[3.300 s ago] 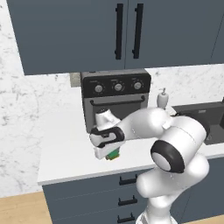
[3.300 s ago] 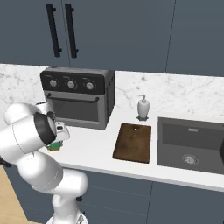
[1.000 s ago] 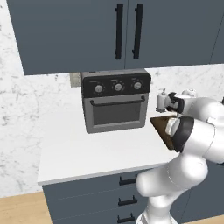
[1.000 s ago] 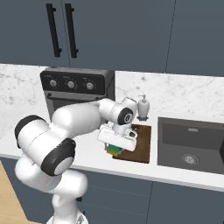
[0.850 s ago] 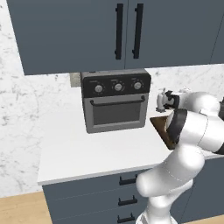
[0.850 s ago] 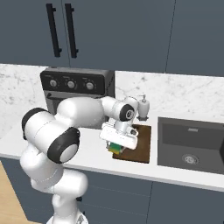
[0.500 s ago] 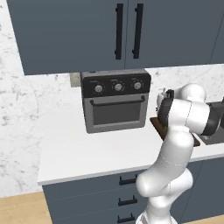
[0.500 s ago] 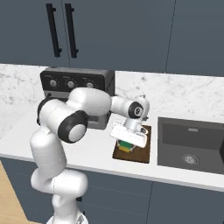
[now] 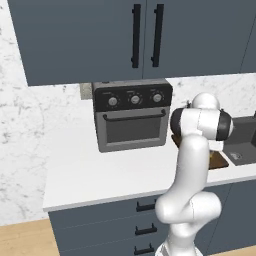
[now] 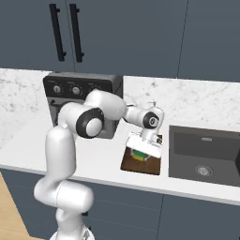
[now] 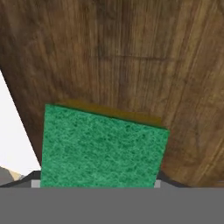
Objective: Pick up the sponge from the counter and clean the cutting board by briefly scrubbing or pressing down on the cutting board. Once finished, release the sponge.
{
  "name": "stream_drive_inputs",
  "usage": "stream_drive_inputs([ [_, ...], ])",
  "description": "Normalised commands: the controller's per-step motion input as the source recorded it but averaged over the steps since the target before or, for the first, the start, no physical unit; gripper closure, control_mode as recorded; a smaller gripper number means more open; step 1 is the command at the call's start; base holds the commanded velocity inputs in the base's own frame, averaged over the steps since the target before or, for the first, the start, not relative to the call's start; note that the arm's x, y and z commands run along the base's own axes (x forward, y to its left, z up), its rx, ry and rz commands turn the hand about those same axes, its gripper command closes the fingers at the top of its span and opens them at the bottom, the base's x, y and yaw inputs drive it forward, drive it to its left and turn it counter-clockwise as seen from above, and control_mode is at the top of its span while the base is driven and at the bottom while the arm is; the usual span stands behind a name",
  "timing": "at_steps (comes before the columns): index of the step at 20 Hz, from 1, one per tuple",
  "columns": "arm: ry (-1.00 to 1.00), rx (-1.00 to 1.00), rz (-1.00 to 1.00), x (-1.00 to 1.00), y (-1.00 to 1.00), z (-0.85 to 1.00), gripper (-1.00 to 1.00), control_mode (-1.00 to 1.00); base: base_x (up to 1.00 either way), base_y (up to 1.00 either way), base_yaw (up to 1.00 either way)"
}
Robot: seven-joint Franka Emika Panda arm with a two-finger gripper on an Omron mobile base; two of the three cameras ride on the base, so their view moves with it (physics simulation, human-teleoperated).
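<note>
1 sponge [image 10: 139, 156], green on top with a yellow-tan layer below, sits on the 1 dark brown wooden cutting board [image 10: 149, 165], directly beneath the claw [image 10: 143, 151]. In the hand view the sponge [image 11: 101, 148] lies across the wood grain of the board [image 11: 131, 57], with a sliver of white counter [image 11: 13, 131] at the left edge. Whether the claw grips the sponge or stands just free of it cannot be told; the fingers are hidden by the sponge.

The board lies on the counter [image 10: 28, 152] between 1 black toaster oven [image 10: 77, 93] with 3 knobs and 1 dark sink basin [image 10: 206, 157]. In the left base view the arm's elbow covers most of the board [image 9: 218, 160]; the toaster oven [image 9: 132, 117] stands to its left. Above hang dark cabinets with 2 black handles [image 9: 147, 35].
</note>
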Motion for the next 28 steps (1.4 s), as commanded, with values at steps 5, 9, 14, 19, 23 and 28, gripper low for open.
stream_drive_inputs([
  [5,0.01,0.00,0.00,0.82,-0.15,-0.05,1.00,-1.00,0.00,0.00,0.00],
  [9,0.03,0.00,0.00,0.79,-0.14,-0.03,1.00,-1.00,0.00,0.00,0.00],
  [14,0.00,0.00,0.00,0.64,-0.12,-0.21,1.00,-1.00,0.00,0.00,0.00],
  [19,0.00,0.00,0.00,-0.42,-0.21,-0.29,1.00,-1.00,0.00,0.00,0.00],
  [23,0.08,0.00,0.03,-1.00,-0.10,-0.26,1.00,-1.00,0.00,0.00,0.00],
  [28,0.00,-0.01,0.04,-1.00,-0.07,-0.29,1.00,-1.00,0.00,0.00,0.00],
])
